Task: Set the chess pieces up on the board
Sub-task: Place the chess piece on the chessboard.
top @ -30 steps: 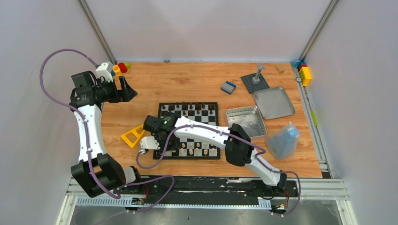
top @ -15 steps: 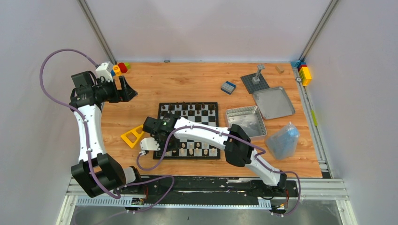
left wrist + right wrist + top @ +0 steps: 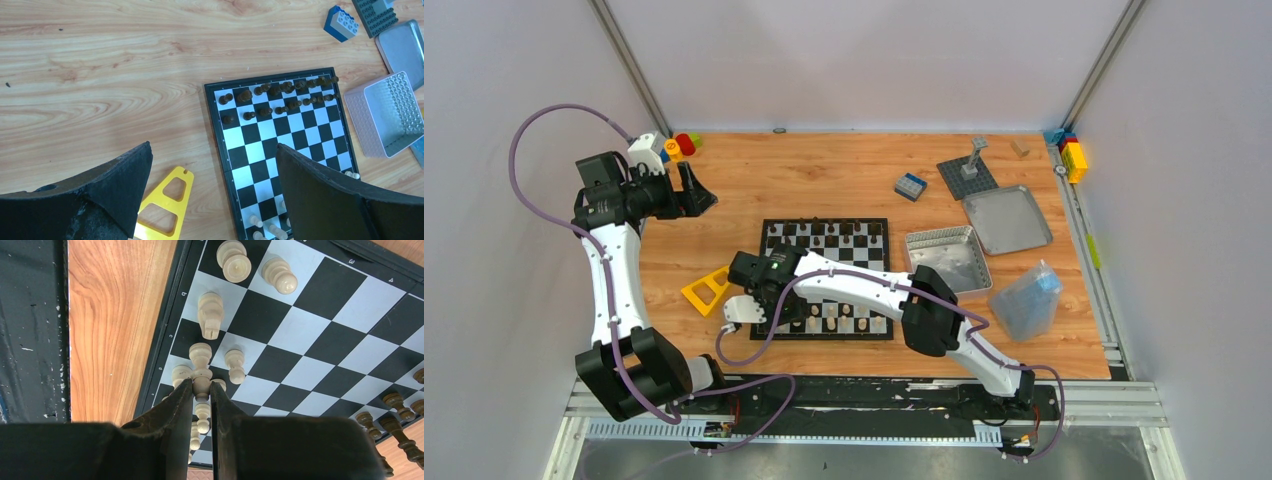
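The board (image 3: 824, 250) lies mid-table, black and white checks. Dark chess pieces (image 3: 824, 232) fill its far rows. Pale chess pieces (image 3: 849, 320) stand along the near rows. My right gripper (image 3: 769, 300) hovers over the board's near left corner. In the right wrist view it (image 3: 201, 385) is shut on a tall pale piece (image 3: 200, 357), with other pale pieces (image 3: 235, 260) close around it. My left gripper (image 3: 699, 195) hangs high over the far left of the table, open and holding nothing. In its wrist view (image 3: 212, 150) the board (image 3: 260, 150) shows below.
A yellow triangular frame (image 3: 707, 290) lies just left of the board. To the board's right are a silver tin (image 3: 946, 258), its lid (image 3: 1007, 218) and a blue bag (image 3: 1027, 298). A blue brick (image 3: 910, 186) and a grey studded plate (image 3: 967, 175) sit farther back.
The right gripper has stayed over the board's near left corner, still shut on the pale piece. The left arm has not moved.
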Action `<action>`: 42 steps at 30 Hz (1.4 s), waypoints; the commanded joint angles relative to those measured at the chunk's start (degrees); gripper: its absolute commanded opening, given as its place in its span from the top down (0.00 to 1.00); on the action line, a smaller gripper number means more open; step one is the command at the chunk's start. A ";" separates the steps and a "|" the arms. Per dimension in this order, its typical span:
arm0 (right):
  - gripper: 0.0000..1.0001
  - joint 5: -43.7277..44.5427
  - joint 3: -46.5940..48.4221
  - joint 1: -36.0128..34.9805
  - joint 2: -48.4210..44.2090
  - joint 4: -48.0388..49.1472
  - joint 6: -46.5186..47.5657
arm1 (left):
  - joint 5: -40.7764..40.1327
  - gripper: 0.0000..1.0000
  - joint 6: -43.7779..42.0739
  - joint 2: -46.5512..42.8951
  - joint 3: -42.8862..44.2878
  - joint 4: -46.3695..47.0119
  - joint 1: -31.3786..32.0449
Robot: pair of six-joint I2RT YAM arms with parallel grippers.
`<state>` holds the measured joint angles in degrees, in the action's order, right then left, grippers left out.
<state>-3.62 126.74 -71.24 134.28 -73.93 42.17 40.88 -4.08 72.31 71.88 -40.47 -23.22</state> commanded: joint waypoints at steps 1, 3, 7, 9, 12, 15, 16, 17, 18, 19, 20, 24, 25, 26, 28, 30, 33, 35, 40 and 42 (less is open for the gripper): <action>0.99 1.13 -0.15 -0.56 0.63 -0.03 0.89 | 1.18 0.00 -1.10 -0.18 -0.24 1.55 -0.24; 0.99 1.32 -0.25 -0.56 0.71 -0.07 0.89 | 1.13 0.00 -1.15 -0.16 -0.25 1.56 -0.24; 0.99 1.26 -0.18 -0.56 0.89 -0.01 0.85 | 1.15 0.00 -1.17 -0.16 -0.32 1.53 -0.24; 0.99 1.16 -0.26 -0.65 0.83 -0.07 0.89 | 1.19 0.00 -1.12 -0.17 -0.33 1.53 -0.24; 0.98 1.16 -0.36 -0.78 0.90 -0.07 0.89 | 1.13 0.00 -1.11 -0.16 -0.33 1.58 -0.25; 0.97 0.99 -0.35 -0.87 0.95 -0.07 0.89 | 1.15 0.00 -1.12 -0.08 -0.33 1.54 -0.24; 0.97 1.06 -0.35 -0.91 0.91 -0.03 0.89 | 1.13 0.00 -1.11 -0.07 -0.33 1.56 -0.24; 0.96 1.13 -0.35 -0.91 0.98 0.00 0.89 | 1.13 0.00 -1.15 -0.07 -0.31 1.54 -0.24; 0.96 1.22 -0.33 -0.92 1.11 0.01 0.77 | 1.19 0.00 -1.13 -0.09 -0.32 1.51 -0.24; 0.95 1.31 -0.27 -0.92 1.20 0.01 0.66 | 1.16 0.00 -1.18 -0.07 -0.33 1.48 -0.24; 0.94 1.33 -0.26 -0.92 1.24 0.02 0.57 | 1.20 0.00 -1.23 -0.11 -0.33 1.39 -0.20; 0.93 1.65 -0.37 -1.00 1.25 0.02 0.45 | 1.21 0.00 -1.25 -0.20 -0.33 1.44 -0.29; 0.93 1.82 -0.35 -0.98 1.25 0.06 0.45 | 1.21 0.00 -1.21 -0.17 -0.33 1.51 -0.27; 0.93 1.98 -0.41 -0.96 1.29 0.02 0.45 | 1.26 0.00 -1.20 -0.16 -0.33 1.48 -0.25; 0.92 2.10 -0.46 -0.99 1.25 0.03 0.45 | 1.38 0.00 -1.24 -0.15 -0.33 1.45 -0.24; 0.92 2.36 -0.53 -0.94 1.33 0.03 0.45 | 1.41 0.00 -1.20 -0.08 -0.33 1.45 -0.24; 0.92 2.65 -0.53 -1.00 1.42 0.01 0.45 | 1.35 0.00 -1.21 -0.07 -0.29 1.45 -0.29; 0.92 2.73 -0.48 -1.04 1.43 0.02 0.45 | 1.32 0.00 -1.20 -0.18 -0.20 1.44 -0.25; 0.89 2.52 -0.53 -1.01 1.51 0.06 0.37 | 1.39 0.00 -1.27 -0.08 -0.25 1.44 -0.24; 0.87 2.26 -0.48 -1.00 1.56 0.07 0.28 | 1.34 0.00 -1.23 -0.12 -0.25 1.44 -0.24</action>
<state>-1.78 126.37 -71.88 134.93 -73.95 42.30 41.45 -4.32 72.34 71.55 -40.45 -23.22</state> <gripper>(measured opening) 0.177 1.000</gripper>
